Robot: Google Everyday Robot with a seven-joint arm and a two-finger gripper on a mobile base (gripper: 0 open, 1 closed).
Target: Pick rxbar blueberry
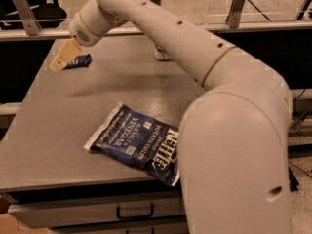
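The rxbar blueberry (80, 60) is a small dark navy bar lying flat at the far left of the grey table (58, 130). Its left part is hidden behind my gripper. My gripper (62, 58), with tan fingers, hangs at the end of the white arm, right over the bar's left end. The large blue Kettle chips bag (139, 141) lies near the table's front edge. Only the base of the silver can (162, 54) shows at the back, behind the arm.
My white arm (204, 72) sweeps across the table from front right to far left and hides the table's right side. A drawer with a black handle (135, 212) is under the front edge. A railing runs behind the table.
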